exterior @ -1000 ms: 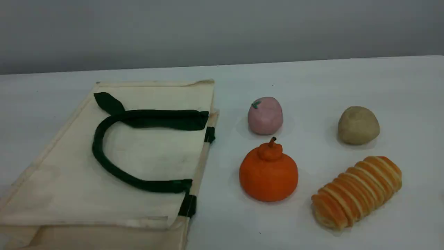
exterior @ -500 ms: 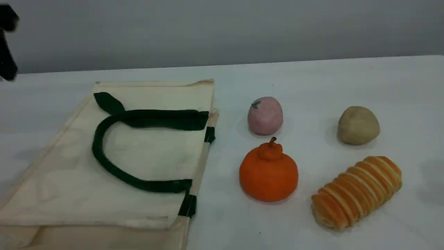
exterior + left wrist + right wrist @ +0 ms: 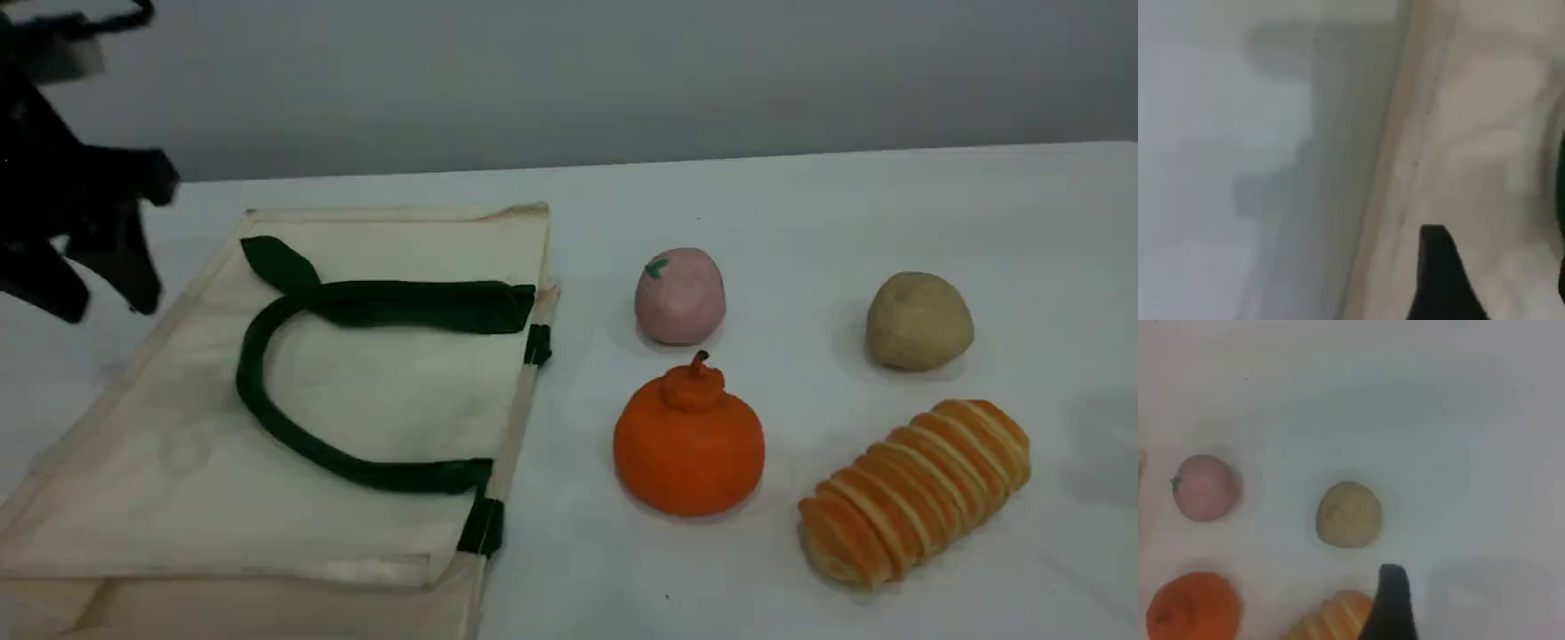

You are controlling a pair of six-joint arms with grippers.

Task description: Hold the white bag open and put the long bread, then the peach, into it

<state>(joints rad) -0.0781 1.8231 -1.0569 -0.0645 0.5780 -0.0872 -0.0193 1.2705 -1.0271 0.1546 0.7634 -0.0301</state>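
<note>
Only the scene view takes in the whole layout: the large cream-white canvas tote bag [image 3: 373, 400] lies flat and closed on the left of the white table [image 3: 800, 196], its mouth edge turned towards the foods, and its dark green strap handle [image 3: 267, 418] curls in a loop on the upper panel. Right of it sit the small pale pink round peach [image 3: 680, 296] with a green leaf mark, the bigger orange fruit with a stem knob [image 3: 689, 444] just in front of it, the round beige lump [image 3: 918, 320] further right, and the oblong golden-orange long bread [image 3: 916, 489] with pale crosswise ridges, lying at a slant at the near right, apart from the rest

The black left gripper [image 3: 89, 293] hangs blurred above the bag's far left edge, its jaws apart on nothing. The left wrist view adds the bag's seam close up, one dark fingertip [image 3: 1438, 273] over the canvas, and the gripper's shadow on the bare table

The right gripper [image 3: 1395, 613] appears only in the right wrist view, as one fingertip above the bread's end, with the lump and peach beyond; its jaws stand wide apart, holding nothing
</note>
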